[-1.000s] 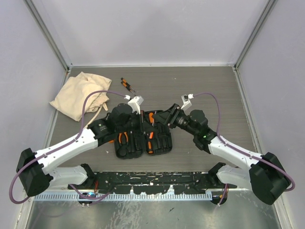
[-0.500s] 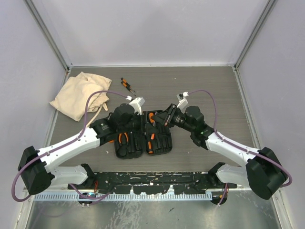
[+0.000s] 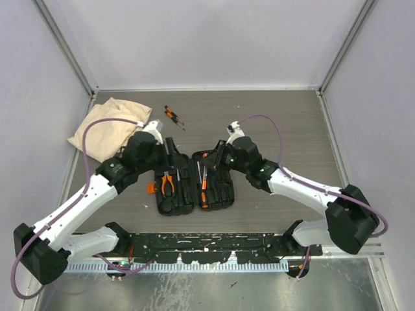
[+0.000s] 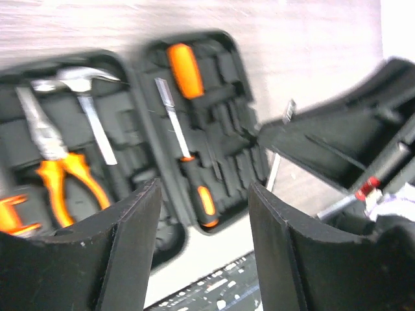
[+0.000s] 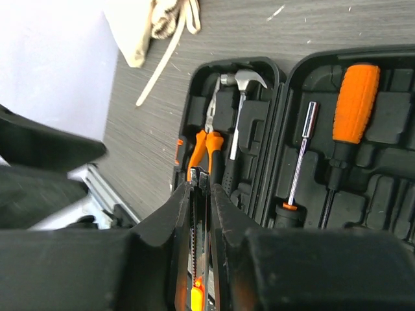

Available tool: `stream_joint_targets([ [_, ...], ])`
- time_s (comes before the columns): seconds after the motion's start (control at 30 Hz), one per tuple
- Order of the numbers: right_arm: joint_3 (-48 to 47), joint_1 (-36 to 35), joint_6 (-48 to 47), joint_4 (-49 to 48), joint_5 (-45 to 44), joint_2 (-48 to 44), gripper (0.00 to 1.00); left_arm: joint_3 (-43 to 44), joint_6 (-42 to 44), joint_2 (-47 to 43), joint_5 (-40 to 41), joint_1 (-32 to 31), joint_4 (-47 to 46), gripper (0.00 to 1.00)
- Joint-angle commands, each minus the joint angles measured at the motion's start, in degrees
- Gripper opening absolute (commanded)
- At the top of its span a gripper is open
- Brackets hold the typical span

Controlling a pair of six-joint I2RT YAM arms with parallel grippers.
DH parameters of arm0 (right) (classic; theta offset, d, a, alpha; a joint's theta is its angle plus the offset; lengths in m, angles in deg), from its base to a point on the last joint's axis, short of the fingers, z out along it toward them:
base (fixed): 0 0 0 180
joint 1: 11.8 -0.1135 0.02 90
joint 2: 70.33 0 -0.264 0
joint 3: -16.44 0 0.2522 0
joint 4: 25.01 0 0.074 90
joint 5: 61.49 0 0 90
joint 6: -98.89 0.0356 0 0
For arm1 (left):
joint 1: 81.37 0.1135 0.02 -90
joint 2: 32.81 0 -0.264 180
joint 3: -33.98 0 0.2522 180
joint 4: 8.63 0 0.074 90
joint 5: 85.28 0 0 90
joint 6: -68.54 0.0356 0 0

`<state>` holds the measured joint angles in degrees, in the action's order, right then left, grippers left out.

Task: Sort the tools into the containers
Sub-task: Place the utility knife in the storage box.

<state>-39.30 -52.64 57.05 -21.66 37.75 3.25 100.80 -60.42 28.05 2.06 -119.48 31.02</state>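
Orange-and-black slim tool (image 5: 196, 295) now clamped in the right gripper (image 5: 200, 191); left gripper (image 4: 202, 194) freed.

We note the right jaws, apart a second ago, have closed flat on the slim tool, which hangs above the open black case (image 3: 228, 202). The pliers (image 5: 206, 139) and hammer (image 5: 241, 81) lie just beyond its tip. The left jaws, shut a second ago, stand parted with nothing between them, and that arm has drawn back toward the cloth bag (image 3: 107, 126). We judge the held tool still awaits seating. Loose tools (image 3: 173, 116) remain on the table (image 3: 292, 123), well beyond both grippers.
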Motion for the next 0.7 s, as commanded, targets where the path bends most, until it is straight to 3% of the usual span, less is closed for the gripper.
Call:
stream_joint_targets([
  [0.0, -7.02, -4.56, -4.68, 5.38, -6.79, 4.27, 0.05, 1.36, 2.46, -4.4, 4.88, 8.08, 8.42, 0.58],
  [0.23, -15.1, -11.31, -5.4, 10.49, -12.16, 14.12, 0.04, -0.37, 3.38, -6.05, 3.4, 17.79, 14.23, 0.58],
  [0.67, -22.14, -15.14, -6.85, 13.35, -19.68, 24.81, 0.04, -2.37, 3.05, -6.44, 0.61, 18.95, 13.44, 0.58],
])
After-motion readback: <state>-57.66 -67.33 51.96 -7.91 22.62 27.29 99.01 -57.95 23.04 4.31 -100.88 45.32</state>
